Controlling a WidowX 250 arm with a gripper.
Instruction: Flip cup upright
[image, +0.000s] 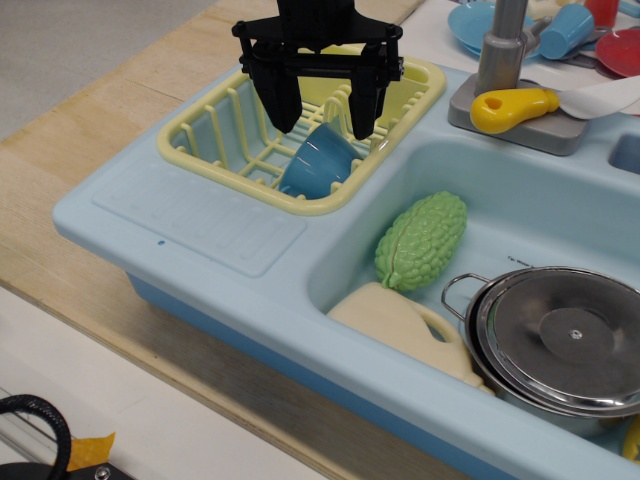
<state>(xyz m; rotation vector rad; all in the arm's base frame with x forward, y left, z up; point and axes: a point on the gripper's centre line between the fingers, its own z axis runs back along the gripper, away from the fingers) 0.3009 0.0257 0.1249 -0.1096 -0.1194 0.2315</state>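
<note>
The blue cup (317, 162) lies tipped on its side in the yellow dish rack (213, 136), near the rack's front right corner, its mouth toward the front left. My black gripper (322, 128) is open and hangs right above the cup, one finger (282, 104) to the cup's left and the other finger (362, 108) to its right. The fingertips are at about the height of the cup's upper end and do not hold it. The cup's handle is not visible.
The rack sits on the left of a light-blue toy sink (200, 225). The basin holds a green bitter gourd (422, 240), a cream jug-like toy (400, 325) and a steel pot with lid (560, 345). A grey faucet with a yellow-handled knife on its base and plates with a teal cup (566, 30) stand behind.
</note>
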